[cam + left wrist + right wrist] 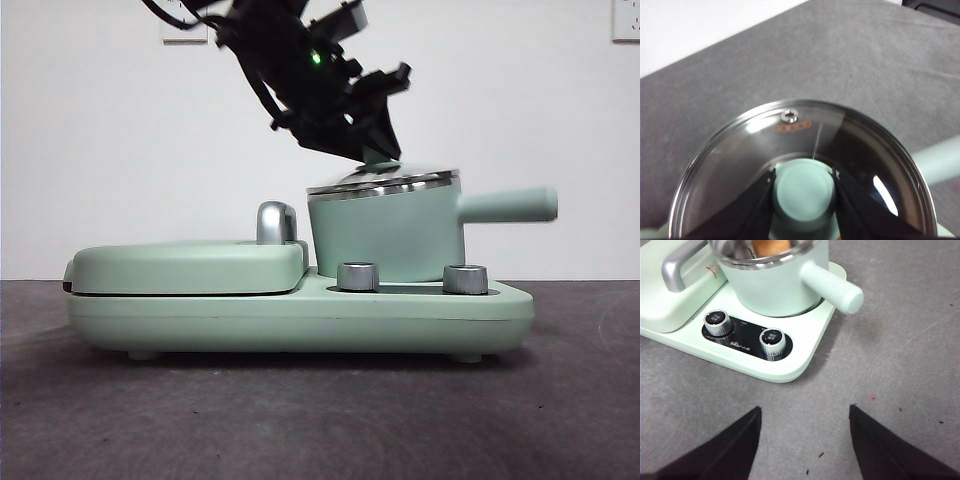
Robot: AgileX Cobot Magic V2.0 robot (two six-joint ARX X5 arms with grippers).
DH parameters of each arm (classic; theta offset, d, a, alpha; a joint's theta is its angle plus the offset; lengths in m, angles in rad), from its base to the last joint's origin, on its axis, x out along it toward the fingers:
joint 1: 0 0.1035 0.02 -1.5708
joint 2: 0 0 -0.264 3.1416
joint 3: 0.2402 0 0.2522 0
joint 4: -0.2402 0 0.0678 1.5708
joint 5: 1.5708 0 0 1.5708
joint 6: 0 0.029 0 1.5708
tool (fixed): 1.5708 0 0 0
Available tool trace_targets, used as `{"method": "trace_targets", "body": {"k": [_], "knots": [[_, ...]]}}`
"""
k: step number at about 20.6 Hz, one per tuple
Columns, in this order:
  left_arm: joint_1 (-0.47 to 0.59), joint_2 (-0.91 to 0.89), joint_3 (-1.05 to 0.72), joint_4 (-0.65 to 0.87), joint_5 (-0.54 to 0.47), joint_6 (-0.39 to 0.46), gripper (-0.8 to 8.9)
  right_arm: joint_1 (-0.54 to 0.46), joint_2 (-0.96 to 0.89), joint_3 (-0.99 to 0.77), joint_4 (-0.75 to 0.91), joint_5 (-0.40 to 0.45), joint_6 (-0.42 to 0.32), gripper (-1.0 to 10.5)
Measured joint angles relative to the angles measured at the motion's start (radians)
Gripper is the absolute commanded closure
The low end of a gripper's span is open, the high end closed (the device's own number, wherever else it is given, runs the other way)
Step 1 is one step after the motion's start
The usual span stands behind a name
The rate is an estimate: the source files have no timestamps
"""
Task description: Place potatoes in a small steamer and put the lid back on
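Note:
The small steamer [385, 235] is a mint-green pot standing on the right of the cooker base [300, 315], its straight handle [505, 205] pointing right. The glass lid [385, 182] lies slightly tilted at the steamer's steel rim. My left gripper [378, 155] comes down from the upper left and is part open around the lid's knob [803, 192], a black jaw on each side of it. In the right wrist view the orange-brown potato [771, 246] shows inside the steamer [775, 285]. My right gripper [805, 440] hangs open over the grey table, apart from the cooker.
The flat mint-green griddle cover [185, 265] with a steel handle [275, 222] takes up the base's left half. Two steel dials [358, 276] [465, 278] sit in front of the steamer. Grey tabletop [890, 365] surrounds the cooker.

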Motion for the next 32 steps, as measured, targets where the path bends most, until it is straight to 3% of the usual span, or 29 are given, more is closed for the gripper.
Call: {"method": "trace_targets", "body": {"k": [3,10,24,32], "knots": [[0.006,-0.046,-0.008,-0.054,0.013,-0.011,5.74,0.0,0.0,0.0,0.0,0.0,0.0,6.8],[0.021,-0.084,-0.008,-0.024,0.018,-0.023,5.64,0.0,0.0,0.0,0.0,0.0,0.0,6.8],[0.021,-0.168,-0.008,-0.326,0.018,-0.052,5.64,0.0,0.0,0.0,-0.013,-0.002,0.0,6.8],[0.021,-0.283,-0.009,-0.472,0.018,-0.079,5.64,0.0,0.042,0.0,-0.007,-0.081,0.0,6.8]]}}
